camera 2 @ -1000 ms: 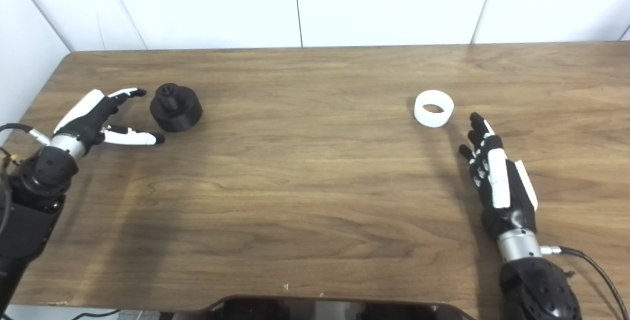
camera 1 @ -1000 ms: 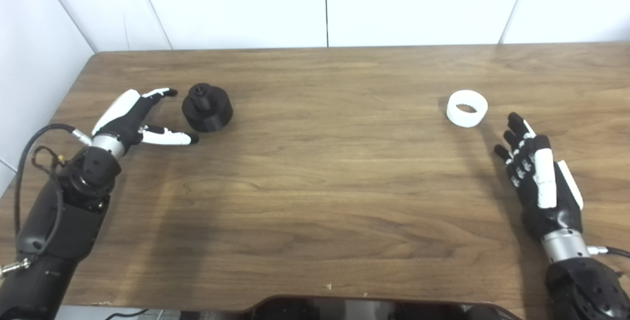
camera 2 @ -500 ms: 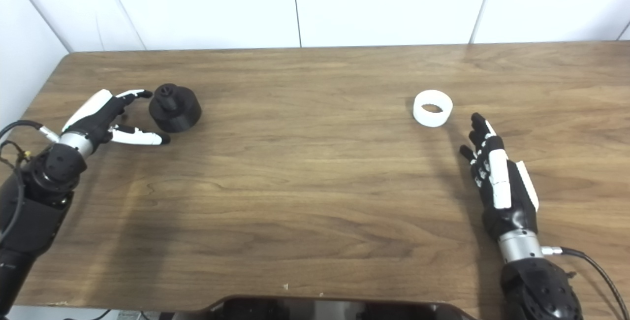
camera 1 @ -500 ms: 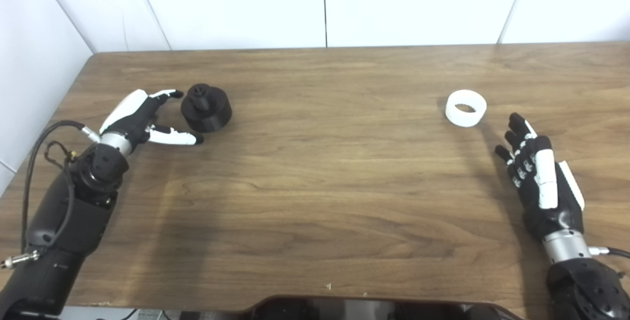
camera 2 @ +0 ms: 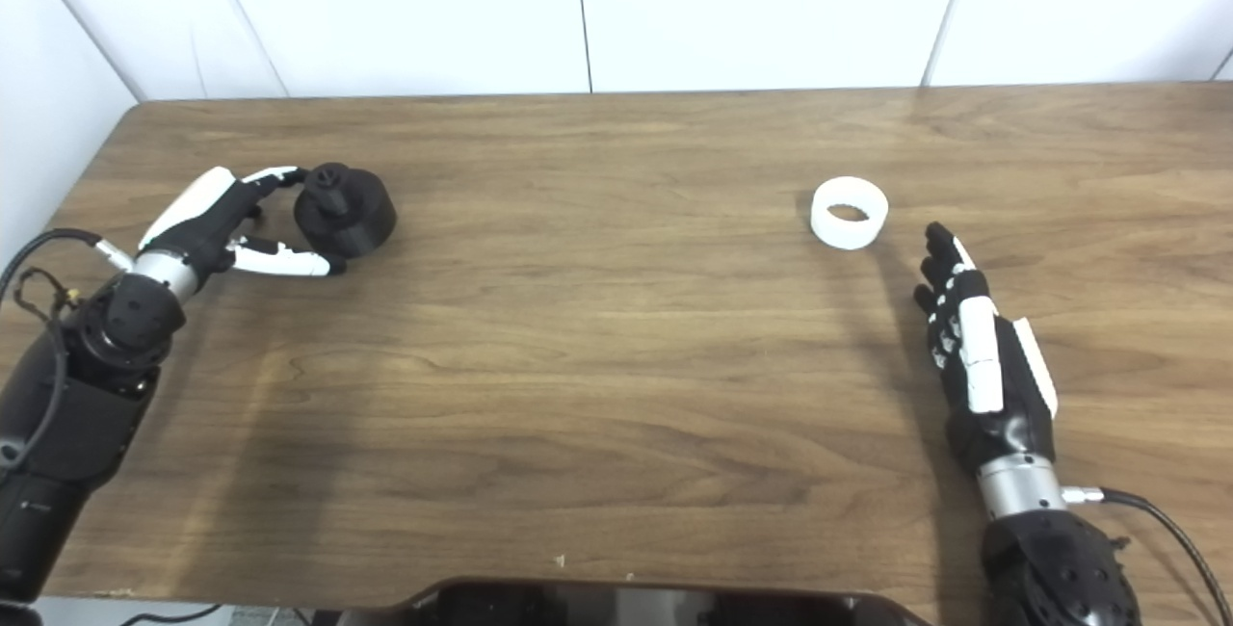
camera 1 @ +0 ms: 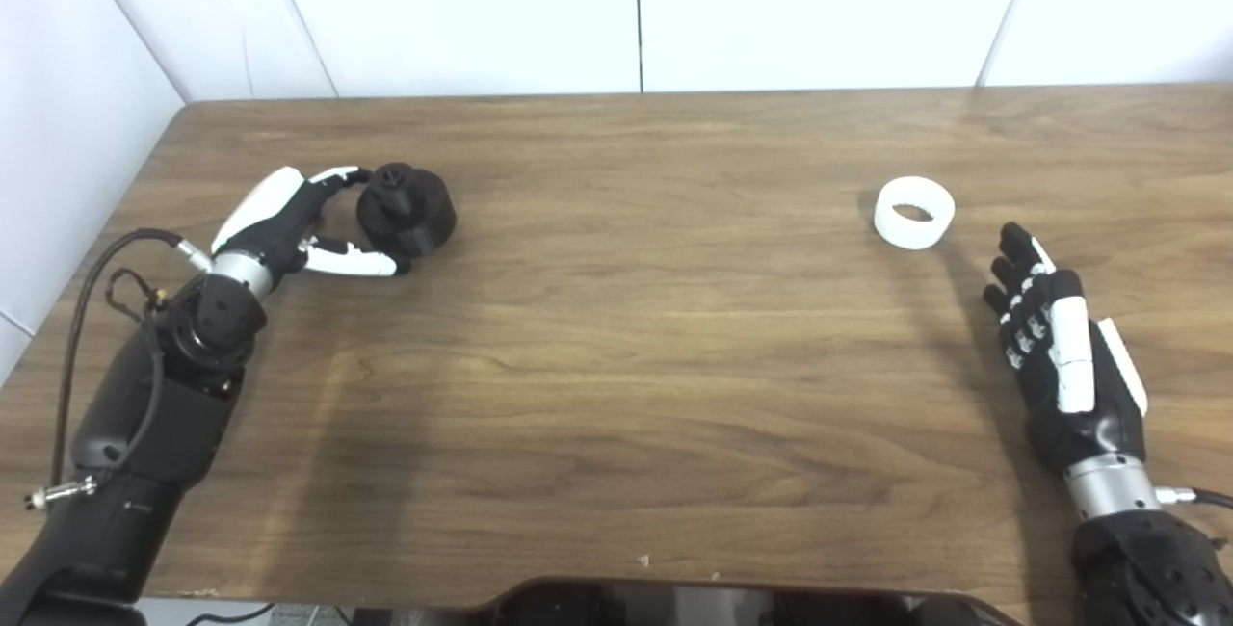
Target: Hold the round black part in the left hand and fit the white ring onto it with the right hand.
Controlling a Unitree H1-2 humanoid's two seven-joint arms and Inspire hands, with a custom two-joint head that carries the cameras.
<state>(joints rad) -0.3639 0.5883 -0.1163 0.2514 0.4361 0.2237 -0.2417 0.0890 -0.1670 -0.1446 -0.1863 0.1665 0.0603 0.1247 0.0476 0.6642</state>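
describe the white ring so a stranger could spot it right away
On the right half of the wooden table, just beyond the open right hand, lies the white ring. It is the only white, hollow piece; the other part is black.

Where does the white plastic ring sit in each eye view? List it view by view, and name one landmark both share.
Left eye view: the white plastic ring lies on the wooden table, right of centre, just beyond the right hand.
Right eye view: the same ring appears further left in the picture, again just beyond that hand's fingertips.
Shared landmark: the vertical seam in the white wall panels, left of the ring in both.
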